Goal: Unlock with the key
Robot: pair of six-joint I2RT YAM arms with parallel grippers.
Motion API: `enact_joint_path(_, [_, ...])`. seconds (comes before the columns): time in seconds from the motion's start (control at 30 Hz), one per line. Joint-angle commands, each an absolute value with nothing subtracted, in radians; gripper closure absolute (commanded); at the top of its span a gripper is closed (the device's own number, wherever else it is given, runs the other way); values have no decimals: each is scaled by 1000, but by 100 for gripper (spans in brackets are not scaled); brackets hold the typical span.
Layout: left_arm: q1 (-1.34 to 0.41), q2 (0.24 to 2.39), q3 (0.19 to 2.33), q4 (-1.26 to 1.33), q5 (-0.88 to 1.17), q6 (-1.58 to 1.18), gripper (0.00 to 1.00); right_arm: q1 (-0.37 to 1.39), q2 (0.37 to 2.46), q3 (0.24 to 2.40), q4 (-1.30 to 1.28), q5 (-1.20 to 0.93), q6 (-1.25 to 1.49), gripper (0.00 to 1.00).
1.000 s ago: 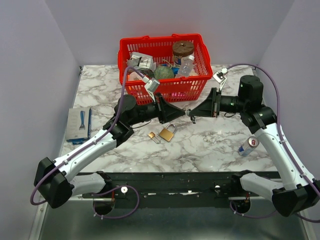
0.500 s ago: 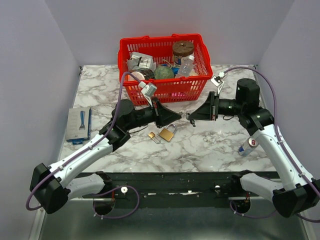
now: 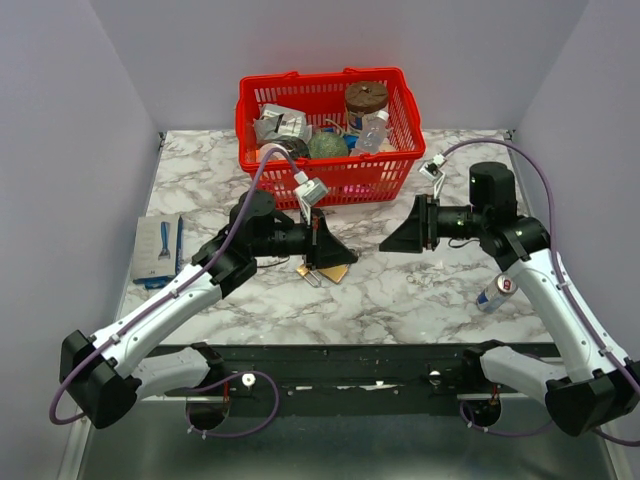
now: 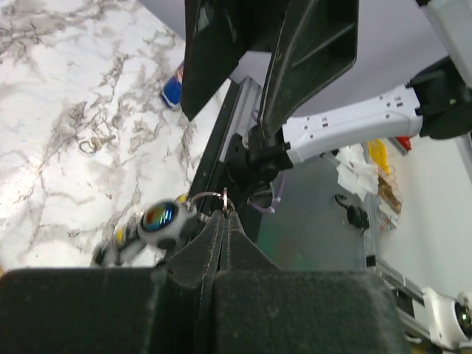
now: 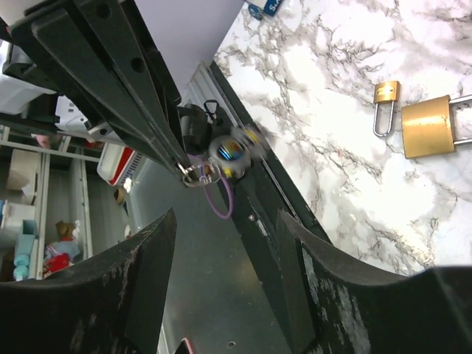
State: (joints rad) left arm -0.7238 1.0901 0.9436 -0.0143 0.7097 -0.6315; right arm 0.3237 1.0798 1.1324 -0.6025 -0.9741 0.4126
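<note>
Desk (image 3: 420,290): white marble pattern, grey veining.
Basket (image 3: 340,182), far edge: red lattice.
Large padlock (image 5: 428,125): brass-gold body.
Small padlock (image 5: 385,92): gold body, silver shackle.
Can (image 3: 496,291), right edge: blue, red, silver.
Card pack (image 3: 160,250), left edge: grey, blue contents.
Key ring (image 4: 209,197): silver wire; round charm (image 4: 158,217), rainbow sheen.
Left claw (image 4: 223,221), right claw (image 5: 225,221): matt black.
Arm links (image 3: 170,305): white shells, black joints.
Cable (image 5: 220,205): purple.

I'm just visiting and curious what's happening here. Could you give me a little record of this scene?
Left fingers: shut, pinching a key ring with a colourful fob
Right fingers: open, holding nothing
Brass padlock: lying on the marble table, small padlock beside it
Red basket: back of table, holding assorted items
</note>
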Motion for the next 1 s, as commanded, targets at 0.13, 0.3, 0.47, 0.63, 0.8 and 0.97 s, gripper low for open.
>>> enact_joint_path(0.13, [-721,1103,980,-86,877,-617,100,394,1098,1203,-646,-1002,325,45])
enact_joint_path(0.3, [-721,1109,985,-87,887,-617,100,455,1121,1203,-606,-1002,340,53])
enact_joint_path(0.47, [-721,1118,971,-49,890,-641,100,508,1141,1189,-571,-1011,357,59])
enact_joint_path(0.63, [-721,1124,974,-41,899,-649,100,538,1163,1184,-554,-1006,359,63])
enact_joint_path(0.8, [-721,1127,976,-38,902,-649,100,554,1183,1184,-543,-1014,360,66])
enact_joint_path(0.97, [-721,1135,974,-25,900,-655,100,563,1200,1186,-538,-1032,362,73])
